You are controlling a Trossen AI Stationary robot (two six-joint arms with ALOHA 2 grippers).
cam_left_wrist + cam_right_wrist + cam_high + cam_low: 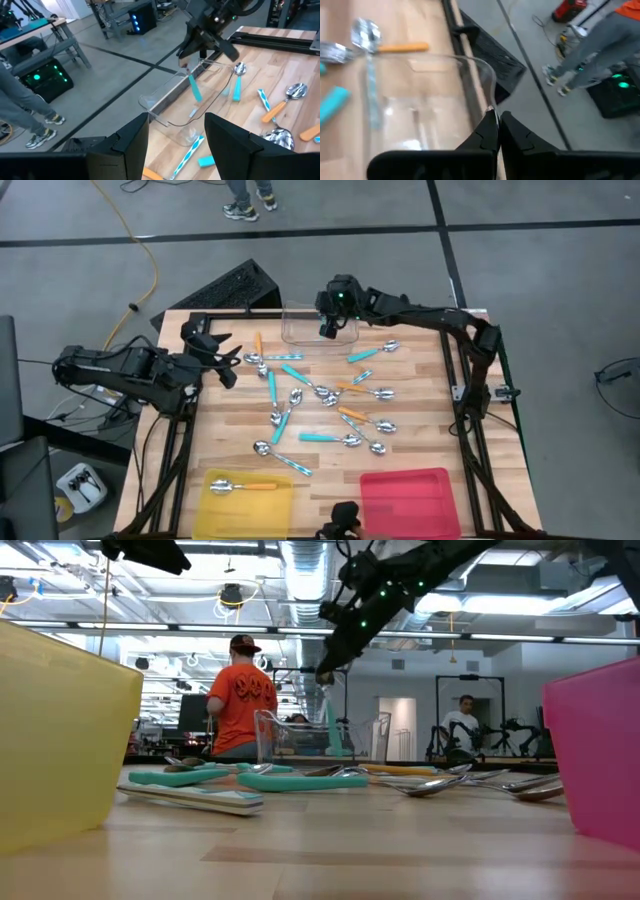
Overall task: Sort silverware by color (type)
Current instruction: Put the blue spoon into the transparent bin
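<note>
One teal spoon (194, 90) hangs from my right gripper (328, 330), my fingers pinched tight on its upper end. Its long axis runs almost straight up and down, the teal handle pointing into the clear tub (290, 338) at the far edge of the table. That is what the next move turns on: the tub lies directly below my hand, and the handle's lower end already looks to be inside its walls. I judge a plain release would drop the spoon in, with no sideways travel needed. I can't tell whether the tip touches the tub floor.

My left gripper (228, 360) waits with its fingers spread, holding nothing, at the table's left side. It sits just beside the nearest loose spoons (320, 395), which lie scattered across the middle of the table at all angles: teal, orange and silver. My left arm is nearer to the orange one (257, 346) by the tub's corner. Another orange spoon (248, 486) lies in the yellow tray (215, 515) at the near edge.
</note>
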